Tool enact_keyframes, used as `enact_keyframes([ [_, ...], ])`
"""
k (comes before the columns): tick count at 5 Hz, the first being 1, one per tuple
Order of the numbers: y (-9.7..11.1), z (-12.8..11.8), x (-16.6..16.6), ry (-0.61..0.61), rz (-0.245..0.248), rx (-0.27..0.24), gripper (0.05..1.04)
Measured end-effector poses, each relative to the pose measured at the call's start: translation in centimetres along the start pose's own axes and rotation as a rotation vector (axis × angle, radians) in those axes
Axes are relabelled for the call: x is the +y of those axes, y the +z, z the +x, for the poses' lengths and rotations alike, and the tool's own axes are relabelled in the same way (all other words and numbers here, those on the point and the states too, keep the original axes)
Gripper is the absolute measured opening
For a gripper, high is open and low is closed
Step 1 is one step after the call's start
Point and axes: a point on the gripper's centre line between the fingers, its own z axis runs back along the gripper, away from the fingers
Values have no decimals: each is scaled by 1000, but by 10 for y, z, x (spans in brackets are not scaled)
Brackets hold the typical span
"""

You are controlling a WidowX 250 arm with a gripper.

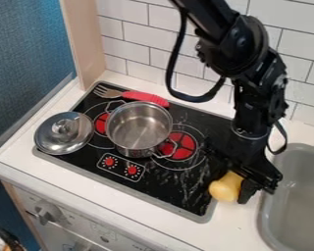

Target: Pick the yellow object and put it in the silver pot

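Straddling the stovetop edge (209, 212), gripper (237, 182) touches yellow object (223, 188); jaws' state I cannot tell.

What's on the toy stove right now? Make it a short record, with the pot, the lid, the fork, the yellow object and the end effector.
silver pot: uncovered, on stovetop
lid: left of pot, knob up
fork: red handle, behind pot
yellow object: stovetop's right edge, not in pot
end effector: at yellow object; grasp unclear
sink: right of stovetop
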Motion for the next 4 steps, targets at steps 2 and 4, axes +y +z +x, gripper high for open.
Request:
enact_keyframes([
  [2,20,4,19,256,128,-48,617],
  [4,64,11,55,604,239,-132,617],
])
